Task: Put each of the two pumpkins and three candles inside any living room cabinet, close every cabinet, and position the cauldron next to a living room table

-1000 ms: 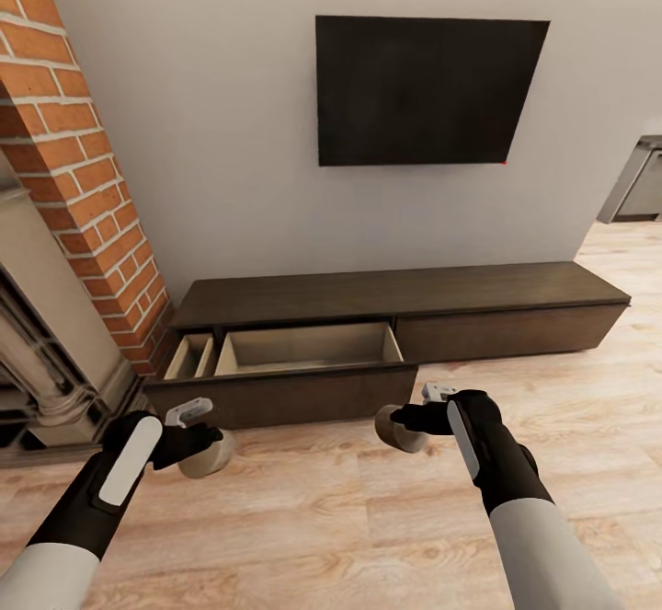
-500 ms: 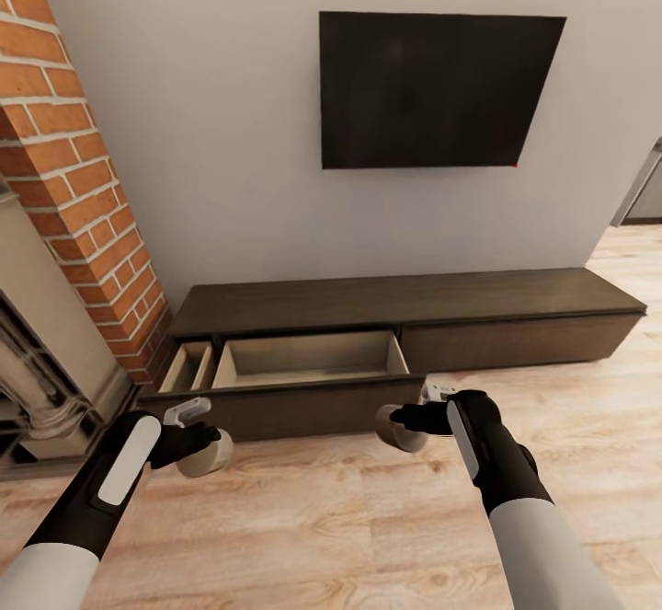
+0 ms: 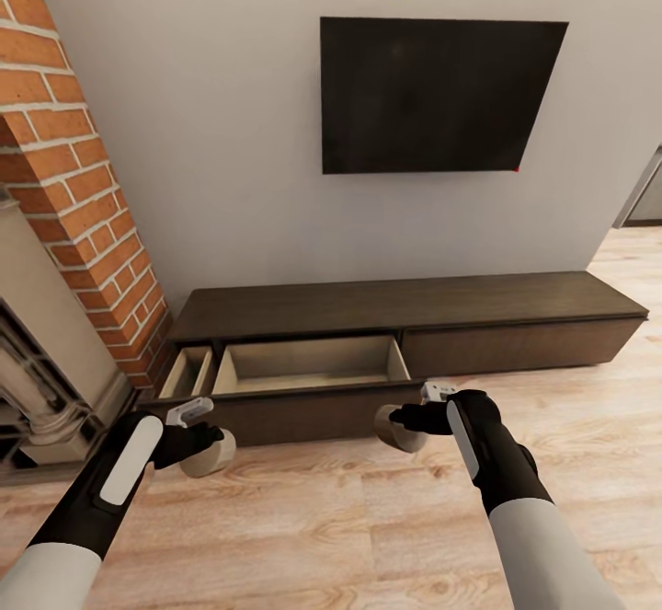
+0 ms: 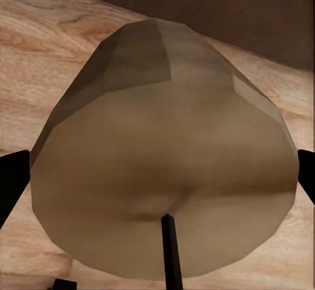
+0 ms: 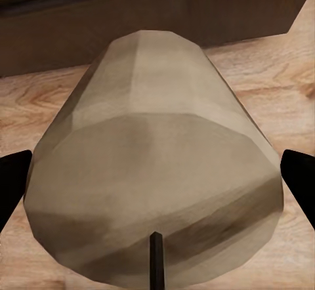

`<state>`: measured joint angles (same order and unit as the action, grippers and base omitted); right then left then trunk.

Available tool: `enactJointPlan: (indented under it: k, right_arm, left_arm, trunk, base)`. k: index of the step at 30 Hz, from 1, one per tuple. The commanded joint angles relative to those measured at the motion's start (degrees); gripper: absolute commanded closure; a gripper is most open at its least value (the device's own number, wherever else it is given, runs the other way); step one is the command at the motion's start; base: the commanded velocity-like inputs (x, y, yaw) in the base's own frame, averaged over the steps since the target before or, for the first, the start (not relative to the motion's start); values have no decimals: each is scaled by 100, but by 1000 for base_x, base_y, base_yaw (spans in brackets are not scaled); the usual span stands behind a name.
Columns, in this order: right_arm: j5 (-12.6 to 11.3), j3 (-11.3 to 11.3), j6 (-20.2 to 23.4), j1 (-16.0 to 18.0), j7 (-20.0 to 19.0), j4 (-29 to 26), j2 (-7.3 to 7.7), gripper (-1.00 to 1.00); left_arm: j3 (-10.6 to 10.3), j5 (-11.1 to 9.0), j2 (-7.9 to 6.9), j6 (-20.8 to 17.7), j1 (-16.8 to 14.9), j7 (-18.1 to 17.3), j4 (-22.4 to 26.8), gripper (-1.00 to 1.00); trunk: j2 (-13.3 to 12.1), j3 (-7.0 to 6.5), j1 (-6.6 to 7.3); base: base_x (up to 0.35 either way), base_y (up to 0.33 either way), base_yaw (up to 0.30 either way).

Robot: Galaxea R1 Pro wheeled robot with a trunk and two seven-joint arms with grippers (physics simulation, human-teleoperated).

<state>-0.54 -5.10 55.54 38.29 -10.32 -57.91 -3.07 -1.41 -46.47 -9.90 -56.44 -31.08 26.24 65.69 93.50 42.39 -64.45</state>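
Starting at nine o'clock in the head view, a red brick chimney column rises beside a pale stone fireplace surround. Down at seven o'clock the left gripper is clamped on a candle, a squat cream-beige piece held just above the wooden floor; in the left wrist view that same candle sits between the two dark fingertips, its thin dark wick pointing toward the camera. Toward the centre, the cabinet runs low and dark brown along the grey wall, with a small pull-out compartment at its left end and a wider drawer beside it, both pulled out and showing pale beige insides. At twelve o'clock a black television hangs on the wall above the unit. Just past centre, at about five o'clock, the right gripper is closed around a second candle, which hangs in front of the open drawer's dark front panel; the right wrist view shows this candle pinched between the fingertips over the floor, with the cabinet front just beyond. At three o'clock the cabinet's right-hand front is shut flush.
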Motion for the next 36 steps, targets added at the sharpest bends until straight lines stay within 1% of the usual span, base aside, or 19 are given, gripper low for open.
enactJointPlan:
  k: [1,15,19,22,24,29,33,36]
  right_arm:
    - [-4,-18,11,3,-15,-6,-4,100]
    - [5,8,-23,3,-48,-4,-5,100]
    - [1,228,-25,3,-49,-1,-1,100]
    - [-4,282,-26,3,-49,-1,-1,100]
    - [-6,293,-26,3,-49,-1,-1,100]
    - [-7,305,-26,3,-72,-1,-1,100]
    - [-14,303,-4,3,-76,-21,-1,100]
    - [-20,307,68,3,-171,-69,-7,100]
  left_arm:
    - [-15,-56,-3,-7,-3,56,5,100]
    - [-17,-56,7,-7,-4,62,5,100]
    - [-17,-50,15,-7,-6,64,1,100]
    - [-19,-42,23,-6,-5,65,2,100]
    - [-70,-34,28,-7,-4,62,8,100]
    - [-413,-14,26,5,-4,58,29,100]
    - [-491,-27,23,10,-5,57,31,100]
    - [-505,-38,22,1,-6,58,46,100]
  trunk:
    - [-39,-13,23]
    - [-601,-264,330]
    - [-761,-336,418]
    - [-761,-336,418]
    - [-761,-336,418]
    - [-761,-336,418]
    - [-761,-336,418]
    - [-761,-336,418]
  base:
    - [0,0,0]
    - [0,0,0]
    - [0,0,0]
    - [0,0,0]
    - [0,0,0]
    - [119,0,0]
    - [306,0,0]
    - [307,0,0]
